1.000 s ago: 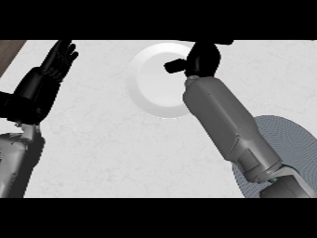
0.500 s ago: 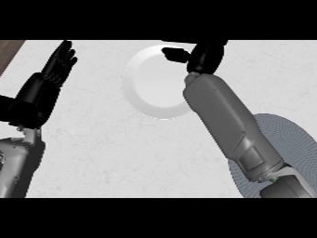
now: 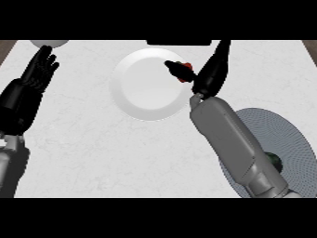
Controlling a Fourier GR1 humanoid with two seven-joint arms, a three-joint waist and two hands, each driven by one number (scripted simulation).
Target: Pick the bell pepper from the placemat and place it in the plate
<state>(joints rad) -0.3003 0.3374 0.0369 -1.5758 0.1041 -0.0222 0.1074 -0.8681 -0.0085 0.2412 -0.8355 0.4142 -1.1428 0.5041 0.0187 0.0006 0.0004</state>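
Open, having let go of the red bell pepper (image 3: 183, 74), the right robot hand (image 3: 212, 74) is held over the white plate (image 3: 143, 88); the left robot hand (image 3: 37, 74) is rested open at the tabletop's (image 3: 99, 148) left edge

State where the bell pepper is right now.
In the head view, the bell pepper is released from the right hand, on the right rim of the white plate.

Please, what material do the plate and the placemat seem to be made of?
The plate looks like glazed ceramic: plain white, smooth, with a soft sheen at its rim. The placemat seems woven fabric or fibre: grey, matte, with fine concentric ribbing. Neither is certain from looks alone.
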